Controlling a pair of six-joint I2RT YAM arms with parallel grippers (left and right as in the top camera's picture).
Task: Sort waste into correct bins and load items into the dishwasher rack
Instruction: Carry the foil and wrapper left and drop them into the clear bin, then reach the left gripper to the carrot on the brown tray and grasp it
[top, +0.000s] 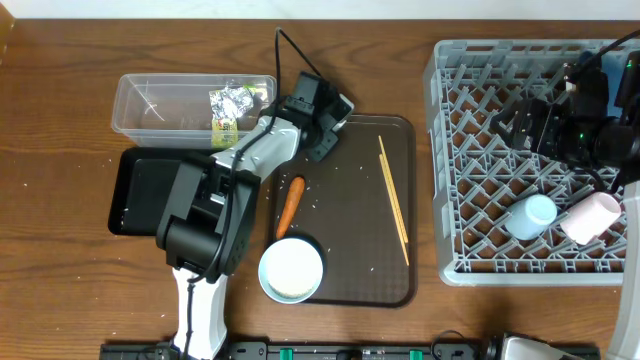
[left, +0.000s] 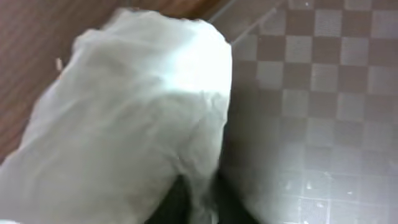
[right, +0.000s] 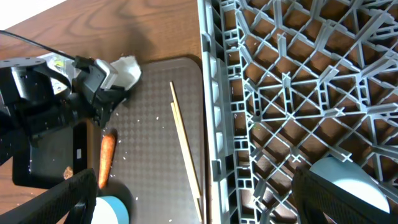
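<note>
**Crumpled white napkin pinched at the serving tray's far left corner**

Crumpled white napkin (right: 126, 70) sits clamped in the closed left gripper (top: 332, 118), over the far left corner of the brown serving tray (top: 360, 260); in the left wrist view it fills most of the picture. The right gripper (right: 199, 186) hangs over the dishwasher rack (top: 470, 200), fingers spread wide with nothing between them.

The table (top: 60, 280) is dark brown wood with a clear grain. The serving tray has a fine checkered texture and is flecked with loose white rice (top: 372, 268). On it lie the carrot (top: 290, 205), the white bowl (top: 291, 270) and the chopsticks (top: 393, 200). The snack wrapper (top: 228, 108) lies in the clear tub (top: 150, 105), its printing too small to read. The black tray (top: 135, 195) lies just in front of the tub. A light blue cup (top: 530, 215) and a pink cup (top: 590, 217) lie in the rack. Of the room, only a pale strip past the table's far edge shows.
</note>
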